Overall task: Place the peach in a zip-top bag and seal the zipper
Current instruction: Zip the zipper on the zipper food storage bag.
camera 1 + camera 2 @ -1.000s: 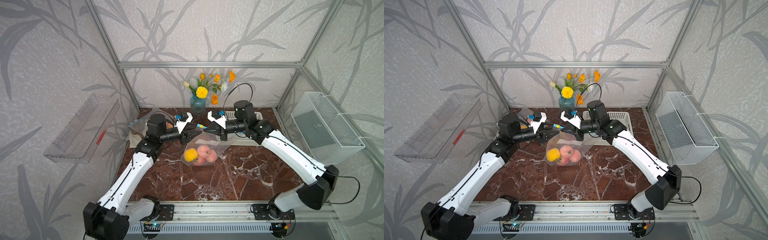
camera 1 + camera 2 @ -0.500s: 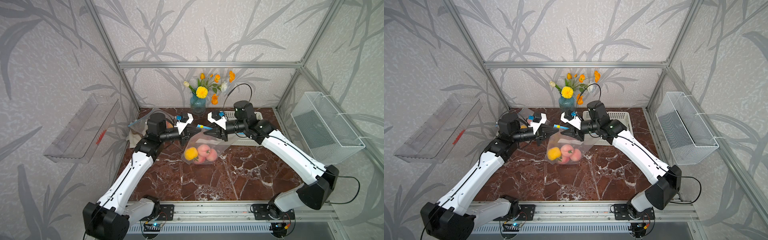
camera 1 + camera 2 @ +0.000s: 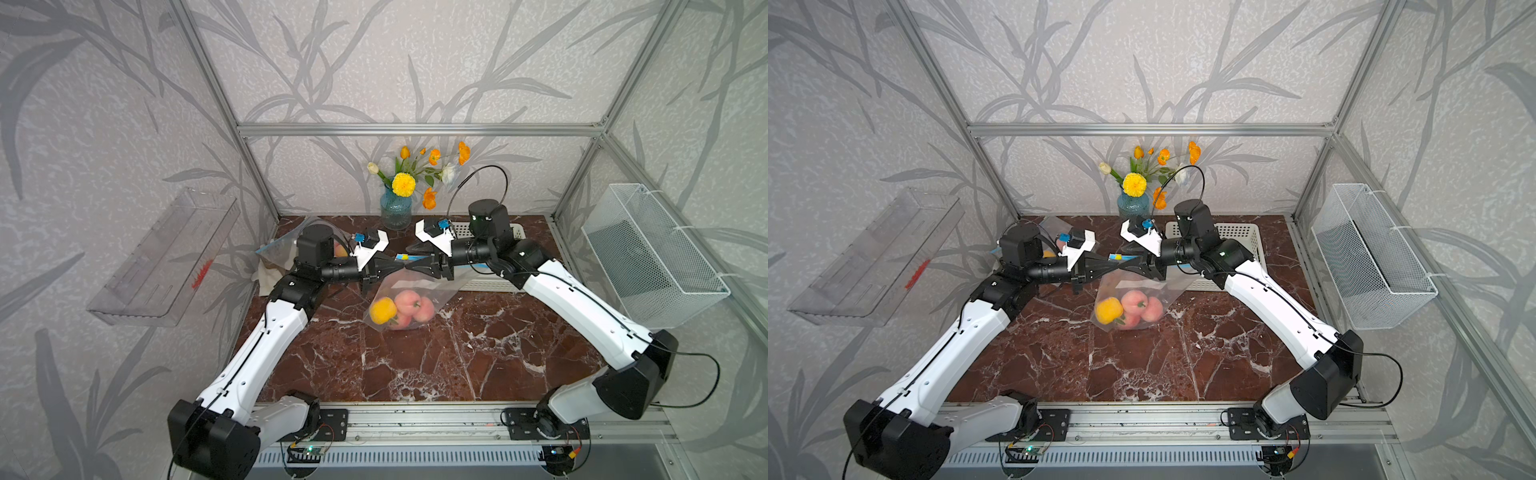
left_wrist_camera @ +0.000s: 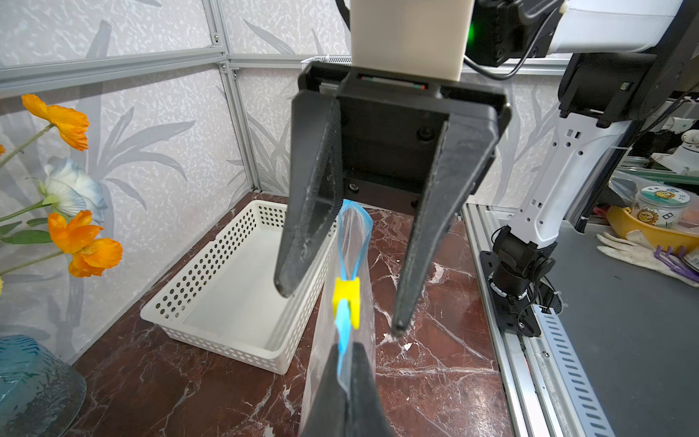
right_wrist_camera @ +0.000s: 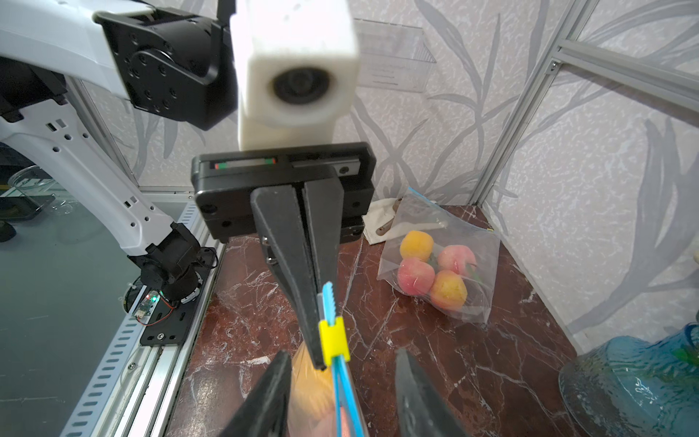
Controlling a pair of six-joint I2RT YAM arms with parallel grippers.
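now, in both top views the peach (image 3: 409, 300) is in the bag (image 3: 441, 286); left wrist: right gripper (image 4: 340, 310) open astride the slider (image 4: 347, 302); right wrist: left gripper (image 5: 320, 363) clamped on the zipper strip (image 5: 328, 299); sealing likely needs that slider pinched, dragged toward the table's 3 o'clock.

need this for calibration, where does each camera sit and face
Top views: high behind the bases, looking down; both arms show.
Left wrist: on that arm, facing the open right end effector; own left end effector shows, shut on the clear zip-top bag.
Right wrist: on that arm, facing left; own fingers show.
Shared: yellow plastic slider.
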